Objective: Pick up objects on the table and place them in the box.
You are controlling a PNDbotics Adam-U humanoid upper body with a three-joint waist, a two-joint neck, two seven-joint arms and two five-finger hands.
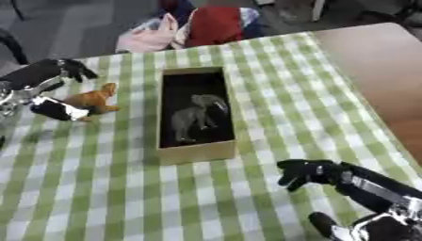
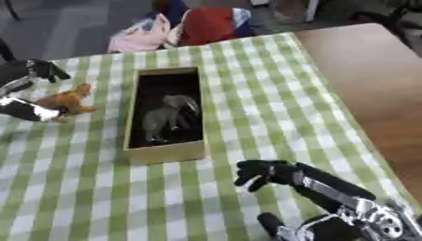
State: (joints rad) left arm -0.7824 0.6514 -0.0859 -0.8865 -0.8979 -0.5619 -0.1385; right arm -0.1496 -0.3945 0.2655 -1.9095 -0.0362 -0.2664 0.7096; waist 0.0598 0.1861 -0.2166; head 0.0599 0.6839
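An open cardboard box [image 1: 196, 151] lies on the green checked tablecloth with a grey toy elephant [image 1: 196, 116] lying inside it. Left of the box stands an orange toy animal [image 1: 92, 99]. My left hand [image 1: 58, 69] hovers just above and behind it at the far left, fingers curled, holding nothing. Near the front right my right hand [image 2: 262, 173] hangs over the cloth, fingers curled down and empty.
Bare brown table [image 1: 375, 56] shows to the right of the cloth. Beyond the far edge lie red, pink and blue cloth items [image 1: 190, 26]. Open cloth stretches in front of the box.
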